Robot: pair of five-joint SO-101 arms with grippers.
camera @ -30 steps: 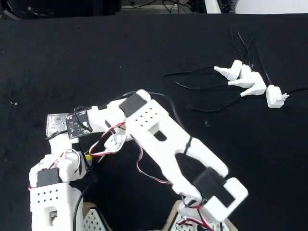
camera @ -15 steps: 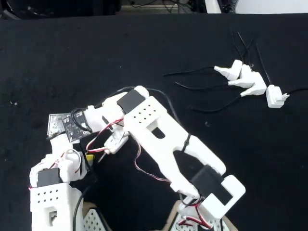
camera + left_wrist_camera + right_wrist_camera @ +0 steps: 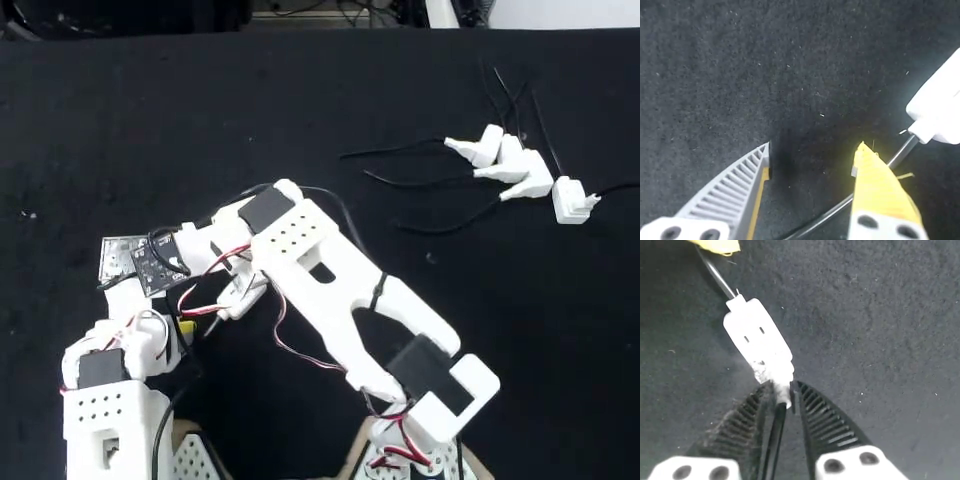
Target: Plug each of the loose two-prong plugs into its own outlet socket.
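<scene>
Plug (image 3: 758, 346) (white) in right pincer (image 3: 784, 386).

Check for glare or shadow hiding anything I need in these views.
High view: even light, the white plugs glare against the black cloth. Right wrist view: the socket just beyond the right gripper is bright, its two slots readable. Left wrist view: a dark shadow lies between the fingers of the open left gripper.
</scene>
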